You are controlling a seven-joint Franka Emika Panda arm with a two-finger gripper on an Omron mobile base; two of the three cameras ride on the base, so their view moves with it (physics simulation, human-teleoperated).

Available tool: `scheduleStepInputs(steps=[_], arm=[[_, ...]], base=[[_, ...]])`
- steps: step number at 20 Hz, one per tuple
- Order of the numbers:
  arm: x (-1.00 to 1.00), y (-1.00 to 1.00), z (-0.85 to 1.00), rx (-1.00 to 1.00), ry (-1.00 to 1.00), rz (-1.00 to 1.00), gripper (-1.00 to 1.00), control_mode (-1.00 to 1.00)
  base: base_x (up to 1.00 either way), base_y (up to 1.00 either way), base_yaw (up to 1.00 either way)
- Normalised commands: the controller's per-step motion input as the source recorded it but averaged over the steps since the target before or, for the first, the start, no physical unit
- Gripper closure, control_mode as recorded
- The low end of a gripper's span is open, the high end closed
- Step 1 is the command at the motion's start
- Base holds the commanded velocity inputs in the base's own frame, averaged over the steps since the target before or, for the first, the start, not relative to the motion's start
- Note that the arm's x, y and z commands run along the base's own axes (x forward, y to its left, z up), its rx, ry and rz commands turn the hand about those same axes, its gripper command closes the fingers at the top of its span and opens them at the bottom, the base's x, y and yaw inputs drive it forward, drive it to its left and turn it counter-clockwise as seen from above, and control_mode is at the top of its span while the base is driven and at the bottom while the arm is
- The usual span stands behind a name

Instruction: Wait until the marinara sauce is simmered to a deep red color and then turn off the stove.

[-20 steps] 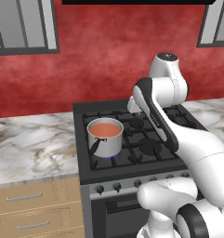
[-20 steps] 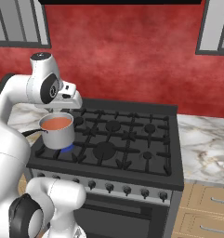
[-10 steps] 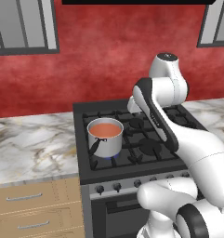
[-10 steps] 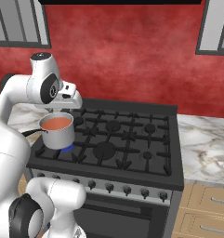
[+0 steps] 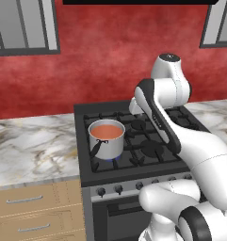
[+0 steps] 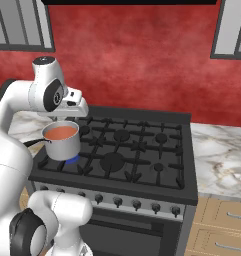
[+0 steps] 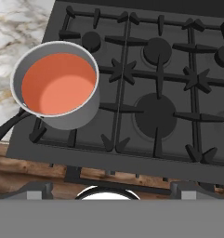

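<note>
Marinara sauce (image 7: 57, 83) in the steel saucepan (image 5: 107, 146) on the stove's (image 6: 137, 150) front-left burner, blue flame under it. Colour unchanged over the last second: pale orange-red, so waiting goes on. Arm unmoved above the grates; hand's grip cannot be told.

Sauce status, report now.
Gripper high over the stove, holding nothing. Sauce pale orange-red in the saucepan; blue flame underneath. Nothing blocks the knobs.
</note>
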Motion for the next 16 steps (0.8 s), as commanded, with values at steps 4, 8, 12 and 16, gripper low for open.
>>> scheduleStepInputs(steps=[4,8,12,16], arm=[[0.00,0.00,0.00,0.00,0.00,0.00,-1.00,-1.00],[0.00,0.00,0.00,0.00,0.00,0.00,-1.00,-1.00],[0.00,0.00,0.00,0.00,0.00,0.00,-1.00,-1.00],[0.00,0.00,0.00,0.00,0.00,0.00,-1.00,-1.00]], base=[[0.00,0.00,0.00],[0.00,0.00,0.00],[0.00,0.00,0.00],[0.00,0.00,0.00]])
